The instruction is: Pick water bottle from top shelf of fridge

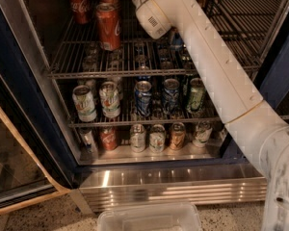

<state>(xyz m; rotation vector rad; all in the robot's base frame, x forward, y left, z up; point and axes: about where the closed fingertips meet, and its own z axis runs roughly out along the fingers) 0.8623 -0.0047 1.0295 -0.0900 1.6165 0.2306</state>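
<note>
The fridge point(33, 105) stands open in front of me, with a dark frame and a ribbed steel base panel point(168, 189). My white arm point(216, 71) reaches up into it over the uppermost wire rack in view point(135, 72), which holds red cola cans point(109, 25). The wrist point(154, 13) ends at the picture's top edge. The gripper lies beyond that edge, out of view. The water bottle is hidden or out of view; I see no clear bottle on any rack.
Two lower levels hold rows of drink cans point(143, 97). The glass door point(14, 172) hangs open at the left. Bare wire racks point(250, 28) show at the upper right. A clear plastic bin point(149, 218) sits on the speckled floor below the fridge.
</note>
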